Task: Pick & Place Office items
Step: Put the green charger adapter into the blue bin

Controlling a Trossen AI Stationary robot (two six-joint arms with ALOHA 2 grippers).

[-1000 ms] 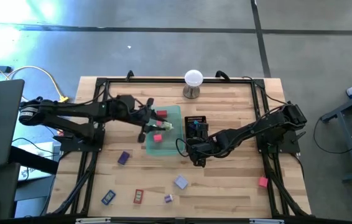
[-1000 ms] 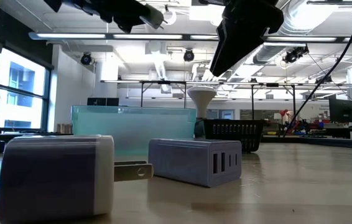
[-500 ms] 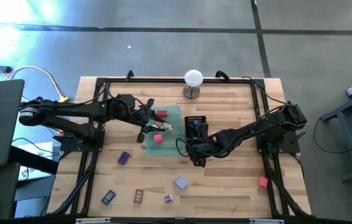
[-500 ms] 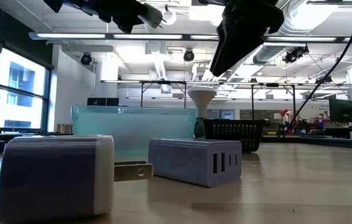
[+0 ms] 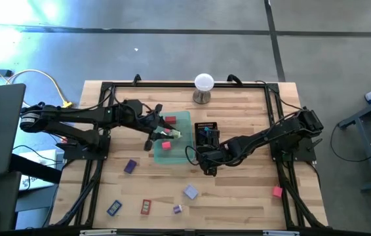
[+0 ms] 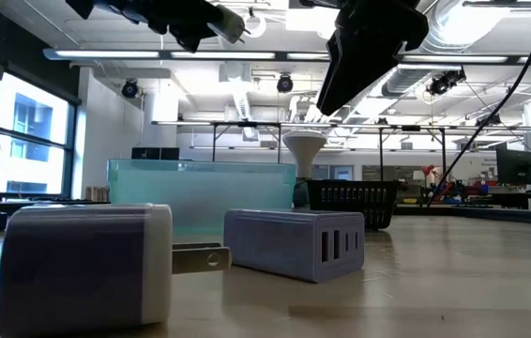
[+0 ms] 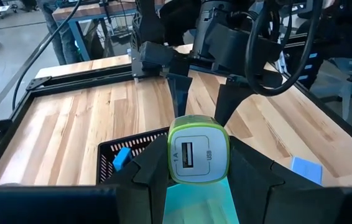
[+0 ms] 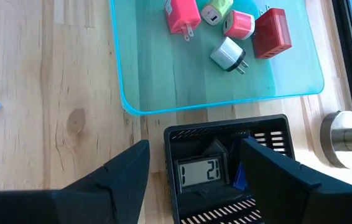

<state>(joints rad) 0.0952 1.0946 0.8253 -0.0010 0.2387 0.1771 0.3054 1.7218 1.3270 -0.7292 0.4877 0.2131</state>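
Place step, judged: left gripper point(image 7: 198, 180) clenched on green-rimmed white USB charger point(image 7: 198, 149), frame ctr over teal tray point(image 5: 172, 154), next needs lowering & release there; right gripper point(image 8: 191, 174), fingers apart w/ nothing held, above black mesh basket point(image 8: 229, 130).

Green tray point(image 5: 180, 152) and black basket point(image 5: 206, 133) crowding mid-table under both arms; bare wood point(image 5: 238, 196) near front edge, scattered chargers point(image 5: 190, 192) between
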